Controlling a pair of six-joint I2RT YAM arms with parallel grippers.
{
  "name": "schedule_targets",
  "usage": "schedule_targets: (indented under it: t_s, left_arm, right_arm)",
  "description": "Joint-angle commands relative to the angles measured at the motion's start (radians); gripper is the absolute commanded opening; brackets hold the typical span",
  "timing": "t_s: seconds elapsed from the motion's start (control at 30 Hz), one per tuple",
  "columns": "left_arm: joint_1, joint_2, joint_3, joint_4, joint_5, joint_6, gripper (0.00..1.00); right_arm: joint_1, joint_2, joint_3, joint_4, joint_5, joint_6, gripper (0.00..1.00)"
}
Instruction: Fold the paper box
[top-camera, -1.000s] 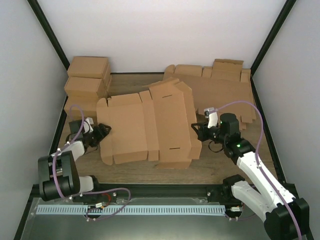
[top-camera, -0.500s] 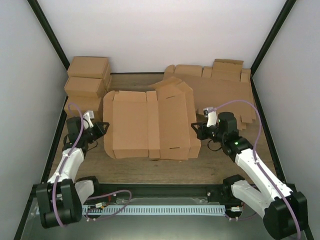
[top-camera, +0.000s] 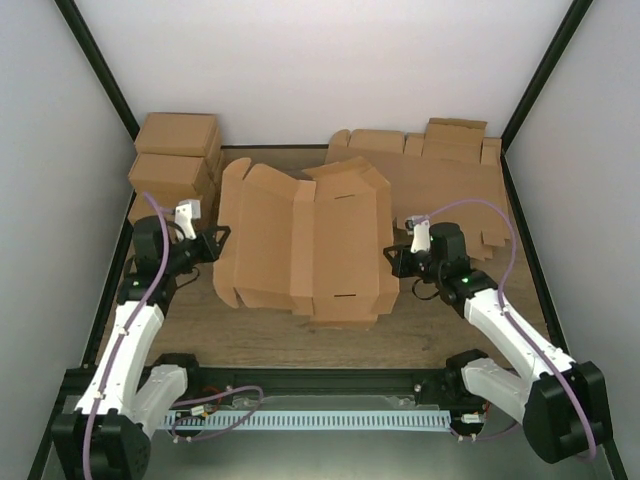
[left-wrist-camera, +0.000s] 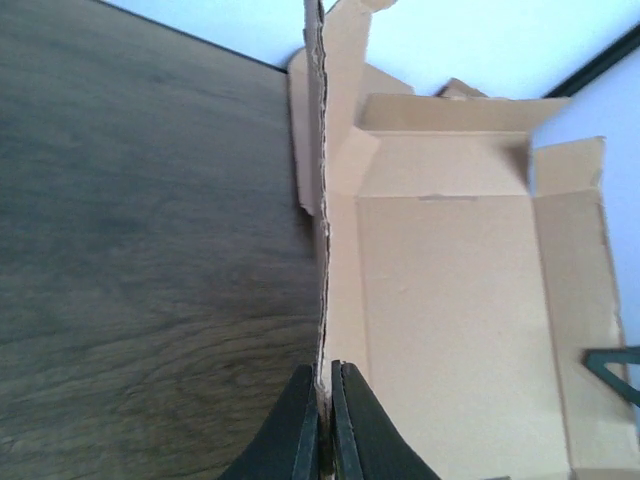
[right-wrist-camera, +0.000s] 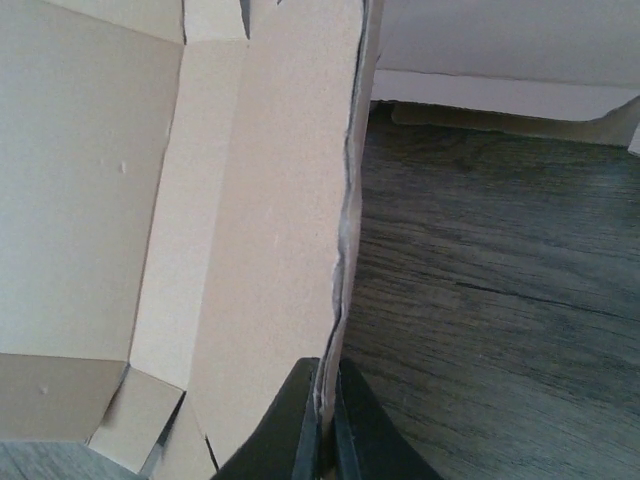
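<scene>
Nearest the arm bases, a bare strip of the dark wooden table (top-camera: 420, 335) runs along the front. Just beyond it, the black two-finger left gripper (top-camera: 212, 243) is pinched together on the left edge of the plain brown die-cut cardboard paper box (top-camera: 310, 240). In the left wrist view its fingers (left-wrist-camera: 300, 420) are pressed against both faces of that thin corrugated edge, with the creased panels (left-wrist-camera: 450, 300) spreading away to one side and the wood grain (left-wrist-camera: 150, 250) to the other.

The black right gripper (top-camera: 393, 258) is clamped on the opposite, right edge of the same sheet. In the right wrist view its fingertips (right-wrist-camera: 345, 425) nip the edge of a side panel (right-wrist-camera: 270, 200), with the table (right-wrist-camera: 500, 250) beyond.

The box lies spread open across the middle of the table between the two grippers, its panels unfolded and its left flaps turned upward.

Farther back, a stack of closed brown cardboard cartons (top-camera: 175, 150) sits in the far left corner. A thick sheaf of flat brown cardboard blanks (top-camera: 440, 170) lies at the far right.
</scene>
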Motion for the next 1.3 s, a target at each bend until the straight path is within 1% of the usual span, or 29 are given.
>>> schedule_targets:
  t_s: [0.0,0.13,0.27,0.4,0.5,0.67,0.87,0.93,1.03,1.2,1.27]
  left_arm:
    - [-0.080,-0.006,0.068,-0.041,-0.016,0.055,0.04]
    - [-0.186,0.000,0.100,-0.061,-0.043,0.105,0.04]
    - [-0.239,-0.011,0.124,-0.070,-0.048,0.136,0.04]
    - [-0.256,-0.040,0.141,-0.070,-0.032,0.145,0.04]
    - [-0.262,-0.054,0.160,-0.069,0.007,0.146,0.04]
    - [-0.288,-0.068,0.183,-0.062,0.081,0.165,0.04]
    - [-0.307,-0.071,0.185,-0.058,0.102,0.172,0.04]
    - [-0.311,-0.075,0.186,-0.057,0.106,0.169,0.04]
    - [-0.313,-0.078,0.187,-0.048,0.117,0.157,0.04]
    - [-0.315,-0.078,0.192,-0.025,0.146,0.122,0.04]
    - [-0.315,-0.115,0.193,-0.017,0.141,0.113,0.04]
  right_arm:
    - [0.006,0.018,-0.010,0.038,0.022,-0.001,0.03]
    - [0.007,0.044,-0.029,0.056,0.047,0.000,0.06]
    - [0.007,0.083,-0.040,0.065,0.065,0.004,0.06]
    - [0.007,0.130,-0.029,0.073,0.073,0.008,0.06]
    - [0.008,0.166,-0.020,0.075,0.074,0.004,0.08]
    - [0.008,0.190,-0.031,0.119,0.020,0.002,0.12]
    - [0.010,0.219,-0.020,0.142,0.000,0.002,0.14]
    - [0.012,0.219,-0.015,0.144,-0.003,0.000,0.19]
    - [0.017,0.218,-0.008,0.142,0.005,0.001,0.21]
    - [0.024,0.203,0.008,0.120,0.041,-0.003,0.21]
    - [0.025,0.184,0.018,0.109,0.077,-0.015,0.21]
